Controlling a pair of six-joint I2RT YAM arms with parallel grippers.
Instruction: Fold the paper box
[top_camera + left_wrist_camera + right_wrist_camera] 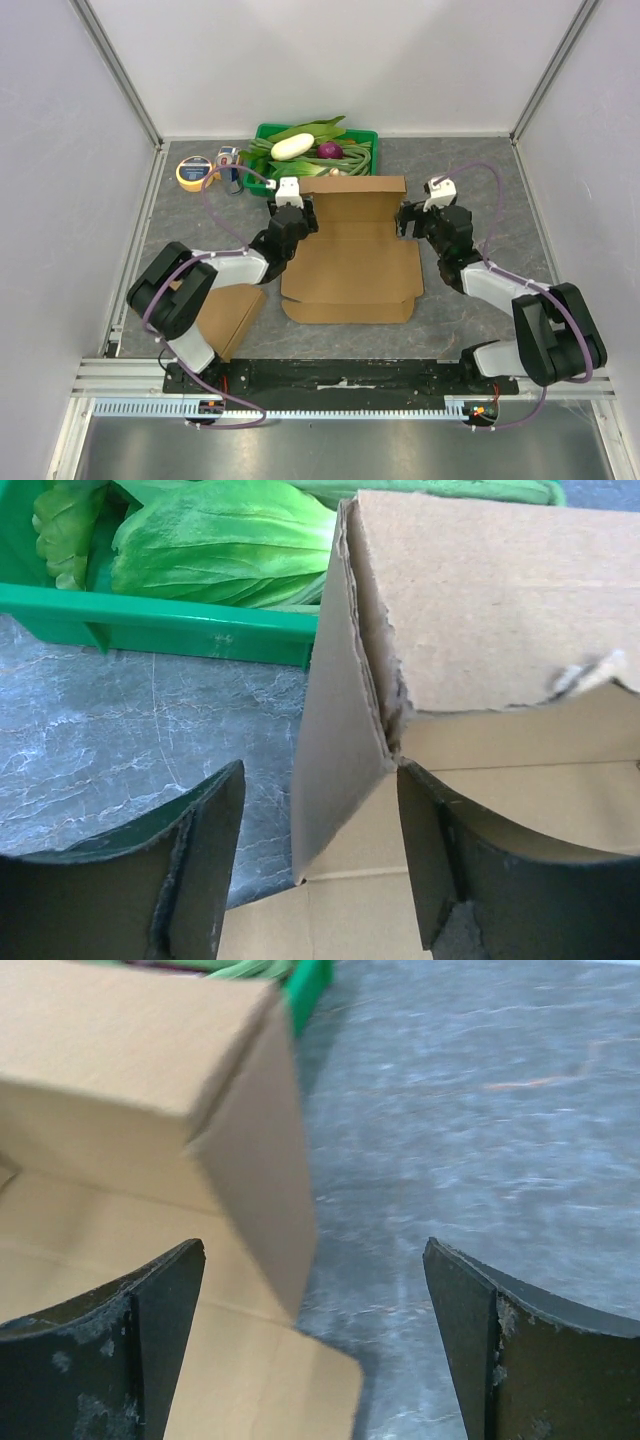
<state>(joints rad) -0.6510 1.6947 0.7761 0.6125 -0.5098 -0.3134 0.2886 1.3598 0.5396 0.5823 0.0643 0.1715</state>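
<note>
— From above, half lost under the left arm: a brown cardboard sheet (pixel 240 312). Too small to name: the blue-and-white thing (pixel 229 163) beside the yellow roll (pixel 195 172).
— Agreed. Left wrist view: green crate (pixel 200 630) rim vanishing behind the paper box (pixel 480 610) wall, box running off right and bottom.
— Also clipped at the bottom edge there: fingers of the left claw (pixel 315 780).
— Right wrist view: box blurred, cut by the left edge; only a crate corner up top.

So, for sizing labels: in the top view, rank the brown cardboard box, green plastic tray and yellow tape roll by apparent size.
Largest: brown cardboard box.
Then green plastic tray.
Smallest: yellow tape roll.
</note>
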